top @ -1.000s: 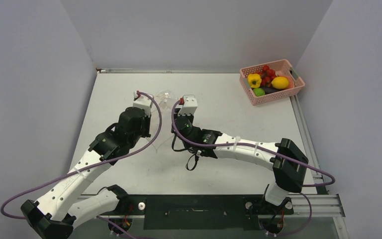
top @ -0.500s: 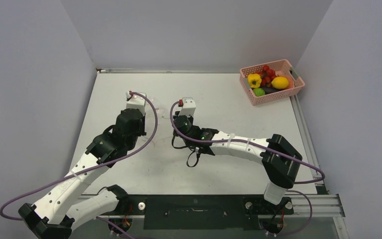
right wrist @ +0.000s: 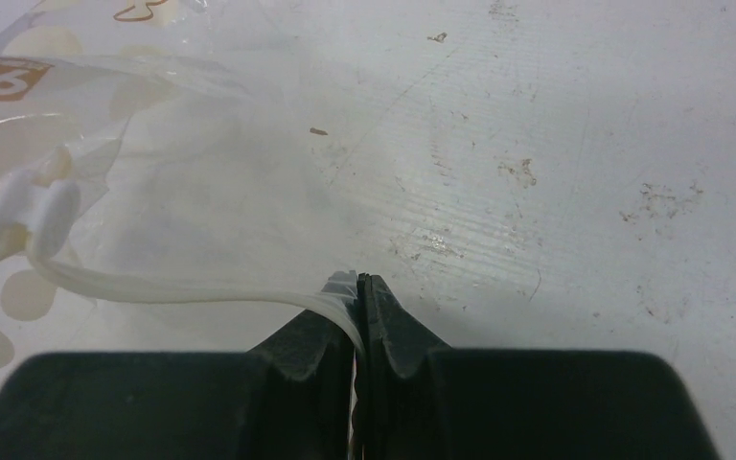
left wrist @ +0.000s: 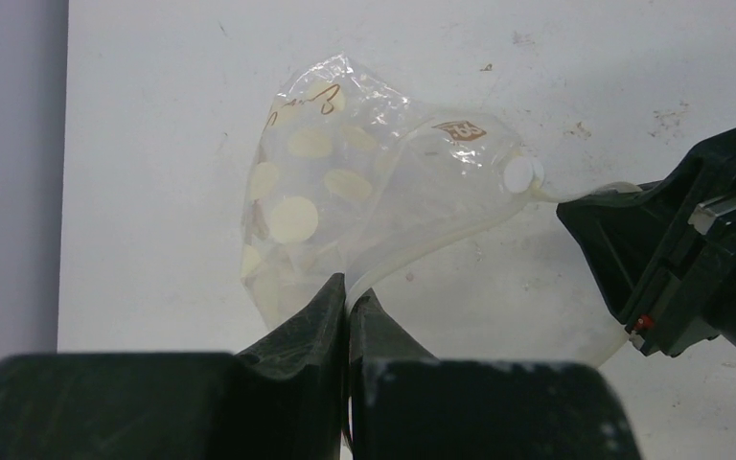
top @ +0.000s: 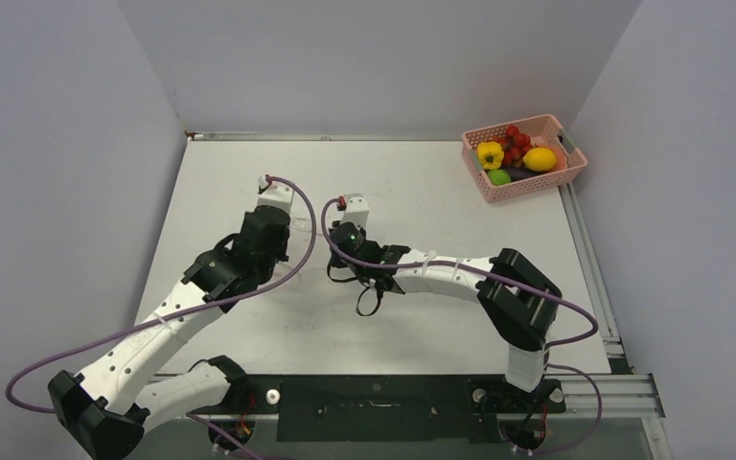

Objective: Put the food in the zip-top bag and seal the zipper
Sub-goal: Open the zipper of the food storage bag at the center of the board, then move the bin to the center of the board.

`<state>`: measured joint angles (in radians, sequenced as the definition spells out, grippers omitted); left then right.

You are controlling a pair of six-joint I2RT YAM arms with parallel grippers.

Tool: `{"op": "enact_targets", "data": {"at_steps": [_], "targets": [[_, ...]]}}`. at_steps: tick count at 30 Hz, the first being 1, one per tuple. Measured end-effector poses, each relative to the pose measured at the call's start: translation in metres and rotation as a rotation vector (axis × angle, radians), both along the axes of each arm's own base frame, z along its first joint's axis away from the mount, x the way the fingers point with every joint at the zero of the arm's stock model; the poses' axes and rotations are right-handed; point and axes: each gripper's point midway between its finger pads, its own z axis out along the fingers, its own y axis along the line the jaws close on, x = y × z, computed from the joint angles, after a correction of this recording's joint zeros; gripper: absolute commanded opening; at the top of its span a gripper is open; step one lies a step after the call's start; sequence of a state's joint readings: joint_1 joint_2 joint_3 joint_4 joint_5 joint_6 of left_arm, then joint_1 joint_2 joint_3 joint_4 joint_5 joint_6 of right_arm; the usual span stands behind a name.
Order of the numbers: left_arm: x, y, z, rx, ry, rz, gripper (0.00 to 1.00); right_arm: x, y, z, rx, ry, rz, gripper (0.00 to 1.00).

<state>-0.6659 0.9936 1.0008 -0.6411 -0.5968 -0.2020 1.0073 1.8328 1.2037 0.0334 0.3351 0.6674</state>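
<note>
Overhead, my wrists are covering left gripper (left wrist: 347, 302) and right gripper (right wrist: 357, 287); bag (left wrist: 345, 182) is showing too faintly there to trace. Right wrist view is cutting bag off at left. In basket (top: 534, 186), eggplant (top: 516, 175) is lying mostly buried.

You look down on a white worktop (top: 441, 192), evenly lit, its surface marked with scuffs and small brown specks (right wrist: 522, 172). Plain pale grey walls close it in: a back wall (top: 374, 57) beyond its far edge, a left wall (top: 48, 192) and a right wall (top: 690, 240) along its sides. A metal rail (top: 259, 136) runs along its far edge, and a black plate (top: 374, 407) lies at its near edge.
</note>
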Motion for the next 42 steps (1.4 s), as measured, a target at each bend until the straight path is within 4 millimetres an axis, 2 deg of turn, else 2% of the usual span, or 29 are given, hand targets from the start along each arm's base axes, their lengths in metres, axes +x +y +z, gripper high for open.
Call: {"op": "enact_targets", "data": {"at_steps": [8, 15, 18, 26, 30, 35, 38, 42], "targets": [[0.003, -0.004, -0.012, 0.024, 0.038, -0.005, 0.0, 0.001, -0.001, -0.002, -0.003, 0.016, 0.032, 0.18], [0.004, -0.005, -0.018, 0.037, 0.058, -0.003, 0.0, -0.005, 0.002, 0.009, 0.012, 0.021, 0.073, 0.44], [0.005, -0.006, -0.022, 0.046, 0.071, -0.001, 0.0, -0.009, 0.001, 0.027, 0.033, 0.007, 0.09, 0.55], [0.005, -0.006, -0.028, 0.05, 0.09, 0.006, 0.0, -0.012, -0.006, 0.09, 0.097, -0.065, 0.104, 0.65], [0.004, -0.006, -0.028, 0.048, 0.092, 0.007, 0.0, -0.013, -0.02, 0.109, 0.088, -0.098, 0.079, 0.68], [0.004, -0.006, -0.028, 0.048, 0.092, 0.007, 0.0, -0.004, -0.047, 0.119, 0.017, -0.14, -0.002, 0.75], [0.004, -0.007, -0.028, 0.045, 0.094, 0.002, 0.0, 0.01, -0.069, 0.121, -0.037, -0.156, -0.076, 0.75], [0.004, -0.009, -0.029, 0.039, 0.099, -0.007, 0.0, 0.035, -0.108, 0.119, -0.103, -0.155, -0.196, 0.76]]}}
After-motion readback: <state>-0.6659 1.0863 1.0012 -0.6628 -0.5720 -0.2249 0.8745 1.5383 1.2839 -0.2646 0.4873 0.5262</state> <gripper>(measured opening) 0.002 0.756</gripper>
